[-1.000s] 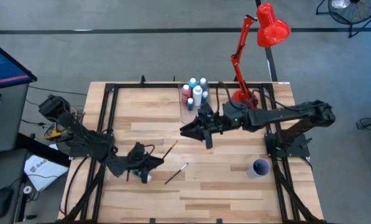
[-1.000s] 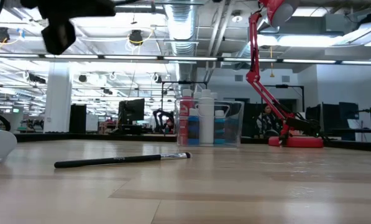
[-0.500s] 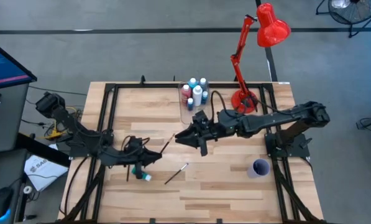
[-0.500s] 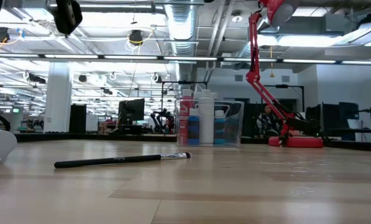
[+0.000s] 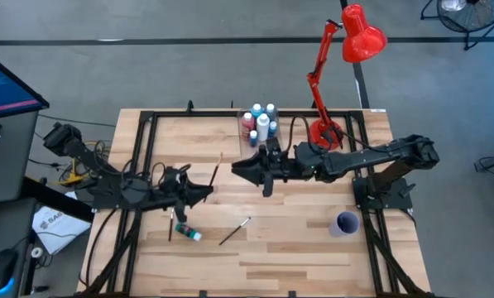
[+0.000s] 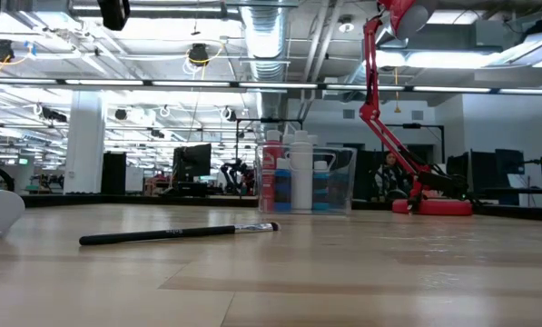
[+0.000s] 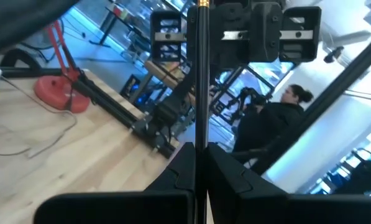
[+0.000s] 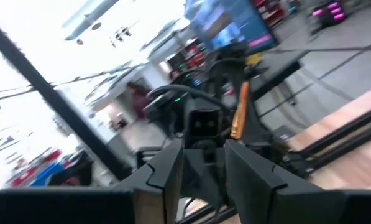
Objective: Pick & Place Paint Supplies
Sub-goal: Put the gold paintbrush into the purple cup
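My left gripper (image 5: 202, 192) is over the table's middle left, shut on a thin dark paintbrush (image 5: 214, 172). Its orange-banded free end (image 7: 202, 4) points toward the far edge and my right gripper (image 5: 237, 168). The right gripper is open, faces the left one, and stands just right of the brush end without touching it. A second brush (image 5: 234, 231) lies flat on the table and also shows in the low view (image 6: 178, 234). A blue-green tube (image 5: 189, 233) lies near a further dark brush (image 5: 170, 225). Paint bottles (image 5: 260, 122) stand in the clear box (image 6: 343, 180). My left gripper pinches the paintbrush's dark shaft (image 7: 199, 140) between its two fingers, coming from the table's left. The shaft runs out ahead of the fingers toward the far right. The brush is lifted clear of the table.
A red desk lamp (image 5: 325, 128) stands at the far right beside the clear box. A purple cup (image 5: 346, 223) sits near the right edge. Black frame rails (image 5: 143, 141) run along both sides. A person (image 7: 278, 121) is in the room beyond.
My left gripper has moved toward the far edge with the brush, away from the blue-green tube. The brush's free end has swung to point more toward the far edge. My right gripper has shifted slightly toward the table's left. In the low view an arm part has risen.
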